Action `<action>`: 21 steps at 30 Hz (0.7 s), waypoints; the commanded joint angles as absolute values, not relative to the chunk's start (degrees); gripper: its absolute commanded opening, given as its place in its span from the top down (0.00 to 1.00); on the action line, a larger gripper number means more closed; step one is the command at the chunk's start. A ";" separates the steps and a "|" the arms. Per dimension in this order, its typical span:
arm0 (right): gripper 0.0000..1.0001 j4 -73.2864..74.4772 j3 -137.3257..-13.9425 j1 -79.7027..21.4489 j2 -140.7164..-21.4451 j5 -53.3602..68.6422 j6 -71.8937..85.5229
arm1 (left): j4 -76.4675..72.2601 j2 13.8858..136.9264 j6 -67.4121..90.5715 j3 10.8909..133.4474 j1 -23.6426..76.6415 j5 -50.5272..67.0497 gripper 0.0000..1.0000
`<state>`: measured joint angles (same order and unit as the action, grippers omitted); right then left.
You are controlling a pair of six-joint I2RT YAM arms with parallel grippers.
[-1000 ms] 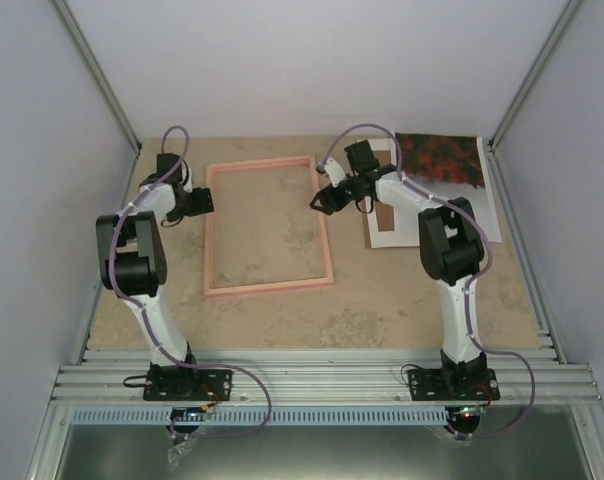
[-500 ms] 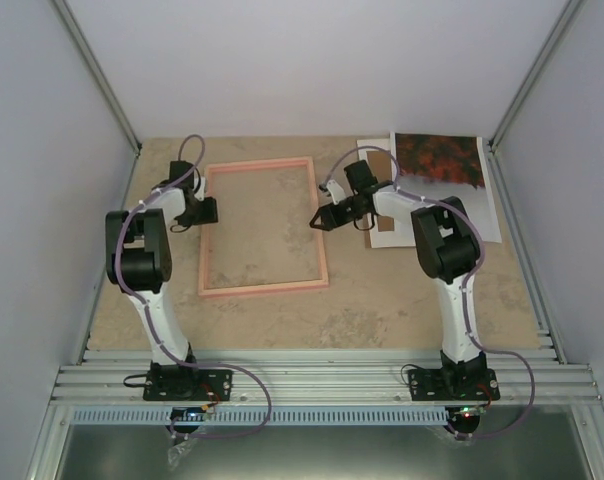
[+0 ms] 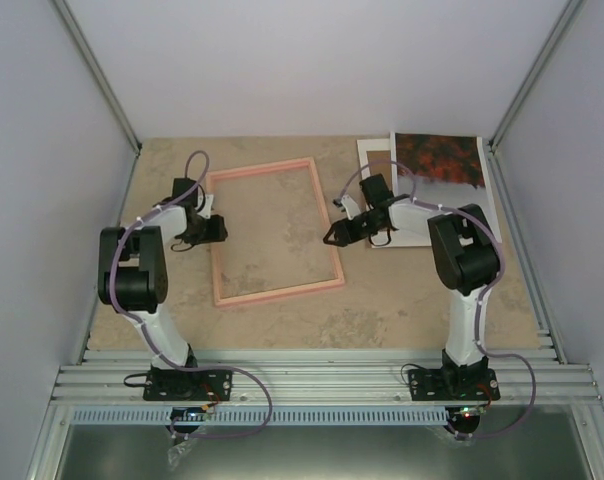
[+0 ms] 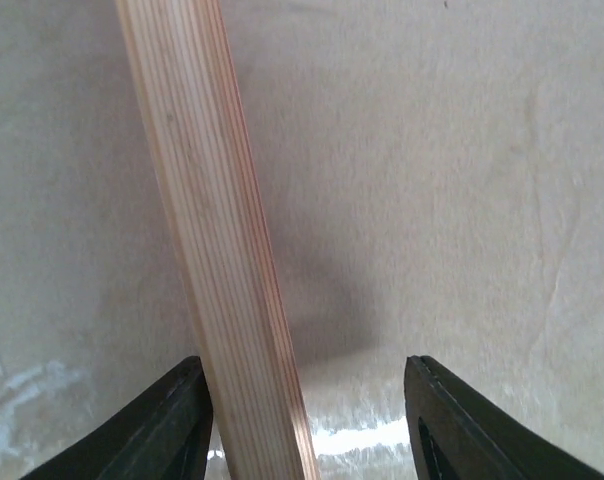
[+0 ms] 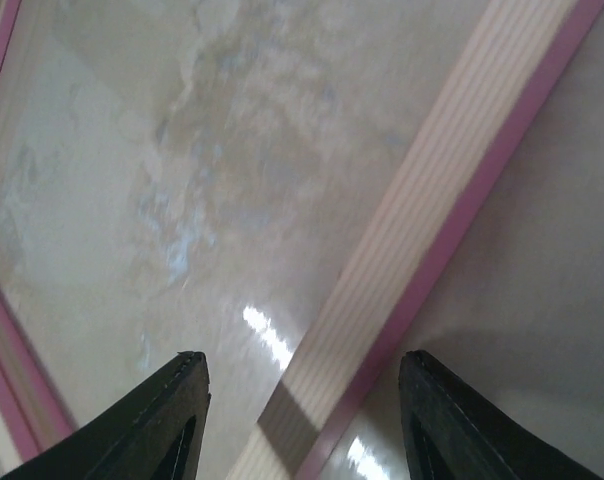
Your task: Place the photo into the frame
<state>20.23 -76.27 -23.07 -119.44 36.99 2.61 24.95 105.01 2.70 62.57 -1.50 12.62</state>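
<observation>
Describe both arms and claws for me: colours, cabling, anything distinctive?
The left arm and right arm match: white links, black joint housings, black base plates, a purple-grey cable looped along each. Left claw and right claw: black, two tapered fingers.

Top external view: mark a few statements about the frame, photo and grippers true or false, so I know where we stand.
1. The red-orange landscape photo lies inside the thin pink rectangular frame. False: it lies outside the frame, to its right.
2. The left gripper straddles the frame's left rail. True.
3. The right gripper holds the photo. False: its jaws stand open around the frame's right rail.
4. The frame lies askew on the tan table. True.
</observation>
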 commanded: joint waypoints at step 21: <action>0.29 32.41 -76.80 5.60 -104.61 24.95 -11.65 | 13.77 101.51 12.85 74.38 17.18 33.94 0.04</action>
<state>31.00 -74.43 -0.99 -103.20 27.18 -10.59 19.16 96.03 4.19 70.76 9.50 25.89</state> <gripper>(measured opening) 0.731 0.968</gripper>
